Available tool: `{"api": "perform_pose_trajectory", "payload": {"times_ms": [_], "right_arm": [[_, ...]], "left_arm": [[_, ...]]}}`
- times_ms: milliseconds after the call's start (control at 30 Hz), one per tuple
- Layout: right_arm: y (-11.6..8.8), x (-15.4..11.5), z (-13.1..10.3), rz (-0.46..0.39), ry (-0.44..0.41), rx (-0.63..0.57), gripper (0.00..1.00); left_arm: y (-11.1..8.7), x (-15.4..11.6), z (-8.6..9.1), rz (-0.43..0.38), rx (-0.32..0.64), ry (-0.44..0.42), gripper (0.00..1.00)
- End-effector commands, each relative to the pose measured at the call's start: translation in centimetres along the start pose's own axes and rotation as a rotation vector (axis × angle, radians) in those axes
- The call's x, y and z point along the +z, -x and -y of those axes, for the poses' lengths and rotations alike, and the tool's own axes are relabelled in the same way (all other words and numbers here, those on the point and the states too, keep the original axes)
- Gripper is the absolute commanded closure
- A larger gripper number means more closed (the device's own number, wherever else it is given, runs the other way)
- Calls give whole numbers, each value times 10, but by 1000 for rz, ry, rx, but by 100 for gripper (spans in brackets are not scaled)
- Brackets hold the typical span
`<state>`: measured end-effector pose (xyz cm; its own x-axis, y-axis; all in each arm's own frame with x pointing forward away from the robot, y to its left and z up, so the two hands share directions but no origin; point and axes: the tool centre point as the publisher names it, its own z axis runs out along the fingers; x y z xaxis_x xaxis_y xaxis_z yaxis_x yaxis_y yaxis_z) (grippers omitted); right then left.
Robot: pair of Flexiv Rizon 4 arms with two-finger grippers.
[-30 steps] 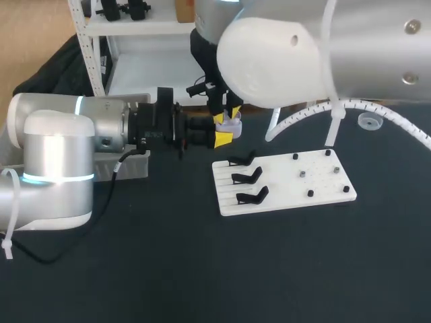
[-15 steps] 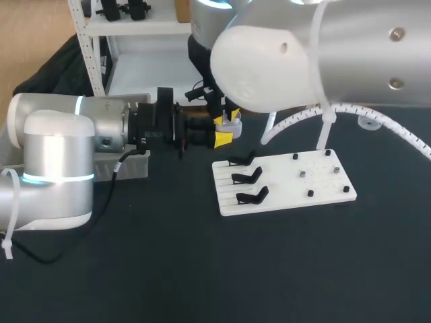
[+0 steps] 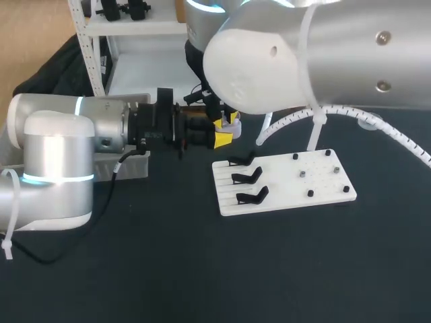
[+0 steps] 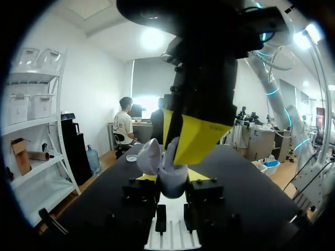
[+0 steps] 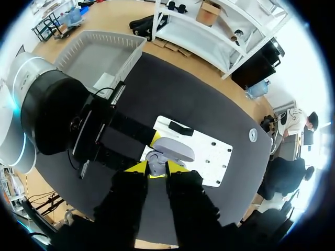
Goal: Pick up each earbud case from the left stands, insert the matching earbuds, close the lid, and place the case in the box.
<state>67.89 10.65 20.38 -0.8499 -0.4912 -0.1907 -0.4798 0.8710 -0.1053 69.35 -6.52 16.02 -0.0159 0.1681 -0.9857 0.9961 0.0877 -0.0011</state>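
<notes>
Your L gripper [image 3: 224, 134] clamps the open earbud case [image 3: 233, 126], upper-mid of head frame. R gripper [image 5: 157, 168] hangs right over its mouth, touching; its grip is closed on something.

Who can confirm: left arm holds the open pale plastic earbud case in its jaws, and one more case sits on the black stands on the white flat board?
Not quite. The head view shows all three black stands on the white flat board empty; no case sits there. The rest holds: the left arm holds the open pale plastic earbud case in its jaws.
</notes>
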Motion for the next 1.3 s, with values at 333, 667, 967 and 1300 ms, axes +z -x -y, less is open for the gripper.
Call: {"api": "perform_pose_trajectory", "payload": {"times_ms": [333, 667, 967, 1300], "right_arm": [[-1, -2, -1, 7, -11, 2, 66], [-4, -13, 0, 28, -27, -1, 65], [25, -21, 15, 103, 13, 63, 65], [68, 21, 49, 93, -24, 198, 69]], "left_arm": [[1, 0, 1, 2, 1, 4, 100], [1, 0, 1, 2, 1, 4, 100], [1, 0, 1, 2, 1, 4, 100], [1, 0, 1, 2, 1, 4, 100]]}}
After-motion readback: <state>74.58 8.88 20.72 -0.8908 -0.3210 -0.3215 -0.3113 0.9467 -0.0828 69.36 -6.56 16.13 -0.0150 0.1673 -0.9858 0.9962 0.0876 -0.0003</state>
